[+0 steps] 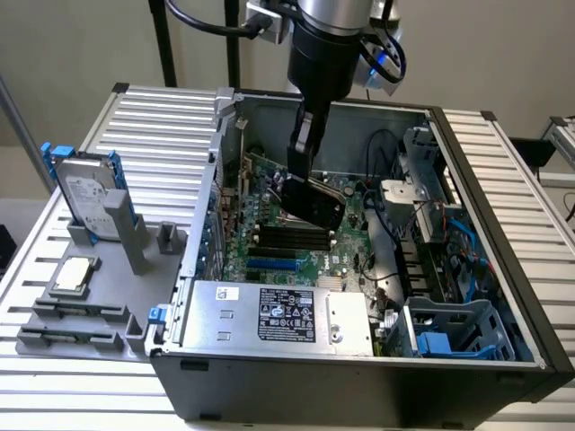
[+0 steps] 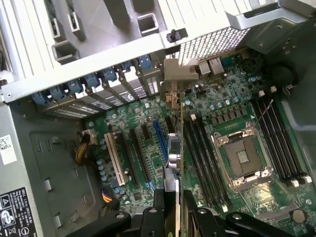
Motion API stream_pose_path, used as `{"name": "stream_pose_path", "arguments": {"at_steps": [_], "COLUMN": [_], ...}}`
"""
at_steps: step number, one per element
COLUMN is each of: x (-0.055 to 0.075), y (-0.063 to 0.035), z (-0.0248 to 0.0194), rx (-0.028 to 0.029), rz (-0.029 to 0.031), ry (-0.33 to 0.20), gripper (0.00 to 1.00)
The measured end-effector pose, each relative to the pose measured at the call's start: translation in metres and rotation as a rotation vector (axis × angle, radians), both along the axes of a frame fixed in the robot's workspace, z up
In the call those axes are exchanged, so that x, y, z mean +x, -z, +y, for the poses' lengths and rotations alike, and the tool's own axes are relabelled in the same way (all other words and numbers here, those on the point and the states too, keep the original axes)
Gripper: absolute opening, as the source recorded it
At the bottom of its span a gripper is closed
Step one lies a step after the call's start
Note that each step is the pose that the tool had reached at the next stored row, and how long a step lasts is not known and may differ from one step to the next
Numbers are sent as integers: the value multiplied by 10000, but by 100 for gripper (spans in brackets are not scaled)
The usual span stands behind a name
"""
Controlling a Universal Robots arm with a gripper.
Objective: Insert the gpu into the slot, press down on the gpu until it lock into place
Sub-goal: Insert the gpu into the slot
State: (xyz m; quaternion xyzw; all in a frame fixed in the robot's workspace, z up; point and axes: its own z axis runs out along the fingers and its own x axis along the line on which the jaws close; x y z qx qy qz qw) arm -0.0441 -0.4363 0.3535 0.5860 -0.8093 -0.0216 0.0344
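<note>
My gripper (image 1: 302, 172) hangs inside the open computer case, shut on the gpu (image 1: 317, 201), a glossy black card held tilted above the motherboard. In the wrist view the gpu (image 2: 175, 157) shows edge-on, running from between my black fingers (image 2: 158, 206) out to its silver bracket (image 2: 177, 75) near the case's rear wall. The gripper (image 2: 174, 210) clamps the card from both sides. The blue slot (image 2: 160, 140) lies on the green board just beside the card's line, uncovered; in the exterior view the slot (image 1: 272, 266) sits below and to the left of the card. The card is above the board, apart from the slot.
A silver labelled power supply box (image 1: 278, 314) fills the case's near side. Black memory strips (image 2: 197, 153) and an open CPU socket (image 2: 242, 158) flank the card. A white slot (image 2: 114, 159) lies beyond the blue one. A hard drive (image 1: 85, 193) stands on a grey fixture outside.
</note>
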Motion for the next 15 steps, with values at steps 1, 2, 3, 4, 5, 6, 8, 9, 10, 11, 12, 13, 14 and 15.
{"name": "stream_pose_path", "arguments": {"at_steps": [1,2,3,4,5,6,8,9,10,11,12,13,14,15], "x": [0,0,0,0,0,0,0,0,0,0,-1,-5,-9,-17], "y": [10,21,31,41,51,60,81,93,103,114,123,132,142,152], "z": [0,0,0,0,0,0,0,0,0,0,0,0,0,0], "rx": [7,16,23,31,38,44,59,66,70,76,85,98,114,132], "rz": [-2,-6,-9,-11,-14,-16,-22,-25,-28,-32,-44,-61,-85,-113], "ry": [-182,-372,-551,-732,-910,-1091,-1456,-1636,-1815,-2013,-2161,-2252,-2341,-2403], "gripper": [26,26,26,26,26,26,26,26,26,26,26,26,26,26]}}
